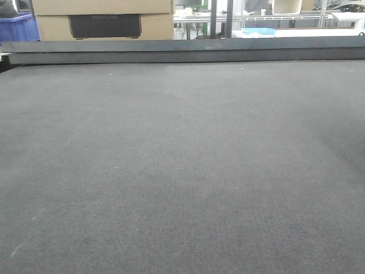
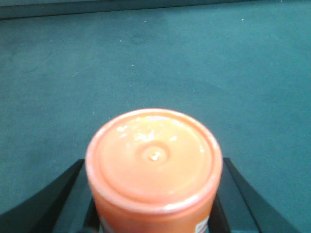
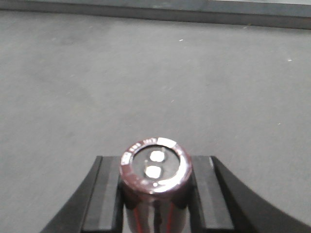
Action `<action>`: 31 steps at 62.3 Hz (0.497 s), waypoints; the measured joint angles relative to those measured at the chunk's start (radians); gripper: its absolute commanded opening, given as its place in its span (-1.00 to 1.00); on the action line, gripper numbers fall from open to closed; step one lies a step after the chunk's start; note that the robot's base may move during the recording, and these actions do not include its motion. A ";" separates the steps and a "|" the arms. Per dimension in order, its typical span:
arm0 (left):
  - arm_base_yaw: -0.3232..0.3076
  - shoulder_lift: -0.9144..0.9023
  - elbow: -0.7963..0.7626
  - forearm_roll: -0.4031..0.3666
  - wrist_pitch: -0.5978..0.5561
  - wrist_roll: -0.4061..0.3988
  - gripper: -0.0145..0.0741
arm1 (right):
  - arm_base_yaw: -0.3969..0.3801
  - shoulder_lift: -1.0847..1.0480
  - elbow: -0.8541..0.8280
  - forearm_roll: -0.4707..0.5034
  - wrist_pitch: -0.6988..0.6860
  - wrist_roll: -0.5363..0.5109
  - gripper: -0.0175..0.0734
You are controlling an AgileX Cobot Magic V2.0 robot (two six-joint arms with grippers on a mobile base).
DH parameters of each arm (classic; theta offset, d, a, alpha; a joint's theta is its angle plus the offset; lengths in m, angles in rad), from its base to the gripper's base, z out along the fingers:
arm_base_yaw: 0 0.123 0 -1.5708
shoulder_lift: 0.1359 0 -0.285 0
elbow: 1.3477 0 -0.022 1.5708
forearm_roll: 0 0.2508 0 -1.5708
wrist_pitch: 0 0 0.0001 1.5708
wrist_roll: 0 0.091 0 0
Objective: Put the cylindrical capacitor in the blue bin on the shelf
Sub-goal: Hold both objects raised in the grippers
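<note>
The right gripper (image 3: 155, 206) was closed on the cylindrical capacitor (image 3: 155, 167), its two dark fingers (image 3: 108, 194) pressed against the body on either side. The part stood upright with its dark top and two terminals facing the wrist camera, held above the grey counter (image 1: 182, 171); I could not tell whether its base touched the counter. The left gripper (image 2: 154, 216) was likewise closed, on an orange cylinder (image 2: 154, 155), also above the counter.

From the front view, the counter surface showed nothing on it. Beyond the counter's far edge sat a cardboard box (image 1: 102, 20), and at that edge's left end part of a blue bin (image 1: 17, 28). No shelf could be made out with certainty.

By my reading the grasp was done and the carry was the step in hand. The next move called for a firm hold while the right arm took the capacitor off the counter toward the shelf, then lined it up over the bin's mouth before the fingers parted.
</note>
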 measured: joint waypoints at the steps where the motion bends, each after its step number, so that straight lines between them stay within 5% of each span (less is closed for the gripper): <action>1: 0.000 -0.009 0.008 0.000 0.003 0.000 -0.92 | 0.000 -0.007 0.000 0.000 0.007 0.000 -0.95; 31: 0.000 -0.133 0.073 0.000 0.040 -0.009 -0.92 | 0.004 -0.114 0.000 0.000 0.062 0.000 -0.95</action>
